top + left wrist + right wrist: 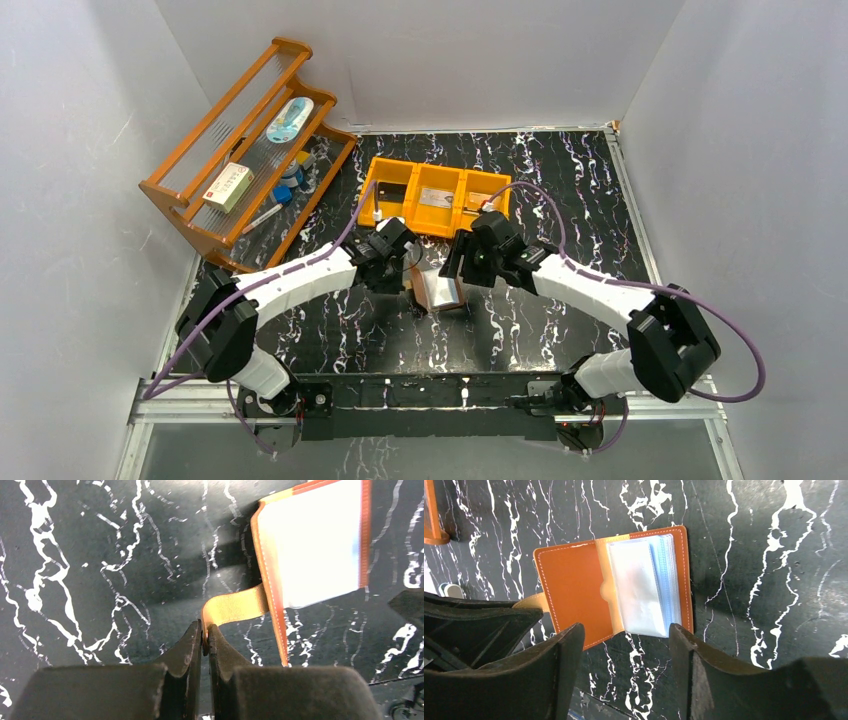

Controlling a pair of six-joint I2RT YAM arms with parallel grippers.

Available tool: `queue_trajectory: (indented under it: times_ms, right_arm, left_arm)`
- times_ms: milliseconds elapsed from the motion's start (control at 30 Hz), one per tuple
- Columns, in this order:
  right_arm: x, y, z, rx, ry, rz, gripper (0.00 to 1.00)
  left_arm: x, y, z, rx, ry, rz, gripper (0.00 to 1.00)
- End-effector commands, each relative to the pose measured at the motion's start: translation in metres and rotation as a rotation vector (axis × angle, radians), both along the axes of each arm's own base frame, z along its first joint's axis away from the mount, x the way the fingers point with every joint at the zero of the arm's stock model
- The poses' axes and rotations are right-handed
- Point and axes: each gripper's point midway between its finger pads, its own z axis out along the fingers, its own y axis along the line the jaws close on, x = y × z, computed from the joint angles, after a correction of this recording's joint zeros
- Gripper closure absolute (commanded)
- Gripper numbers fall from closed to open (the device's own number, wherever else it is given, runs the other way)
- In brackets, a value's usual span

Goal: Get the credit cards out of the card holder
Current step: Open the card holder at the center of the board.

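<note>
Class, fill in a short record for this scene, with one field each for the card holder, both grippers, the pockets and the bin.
card holder: held open above the table, inside facing up
left gripper: shut on the holder's strap
right gripper: open, jaws apart over the holder's near edge
clear pockets: pale stack, no card plainly visible inside
orange bin: behind the holder, with a grey card in its middle compartment

You see an orange-brown card holder [569, 590] with white stitching, pale-blue clear pockets [639, 590], black table [749, 555] veined white like marble, orange bin [392, 180].
</note>
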Motion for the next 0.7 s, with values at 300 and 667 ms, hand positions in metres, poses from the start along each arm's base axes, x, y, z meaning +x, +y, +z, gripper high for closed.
queue_trajectory:
  times_ms: [300,667]
  right_arm:
    - [-0.002,0.028,-0.014,0.154,0.119,0.085,0.39]
    - [-0.004,0.035,-0.035,0.131,0.177,0.143,0.45]
  left_arm:
    - [-0.016,0.035,-0.013,0.086,0.041,0.061,1.0]
    - [-0.016,0.031,-0.016,0.067,0.047,0.055,1.0]
